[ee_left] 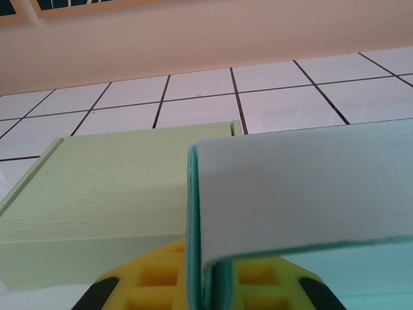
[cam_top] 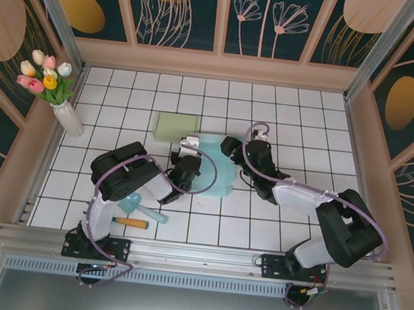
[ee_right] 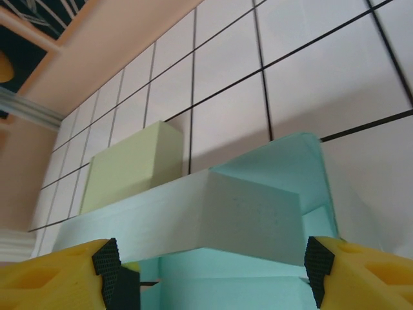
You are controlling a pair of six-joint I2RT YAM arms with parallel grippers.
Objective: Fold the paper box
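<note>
Overhead camera behind arms (cam_top: 334, 224); two close, low wrist cameras, seemingly both on paper box (cam_top: 223, 176)

Bright, even, diffuse light fills the overhead view. The white tiled table (cam_top: 288, 112) is nearly washed out, yet its grid lines stay crisp. Shadows are soft and short, hugging the arms. Wide-angle distortion leans the walls outward at 3 and 9 o'clock.

In the left wrist view the paper box (ee_left: 303, 194) looks soft at close range and the left fingers (ee_left: 161, 281) at 6 o'clock are blurred. The tiles toward 12 o'clock are sharper, with pale glare at 9 o'clock.

In the right wrist view the right fingers (ee_right: 51, 281) at 7 and 5 o'clock are slightly soft, and the wall at 10 o'clock blurs.
</note>
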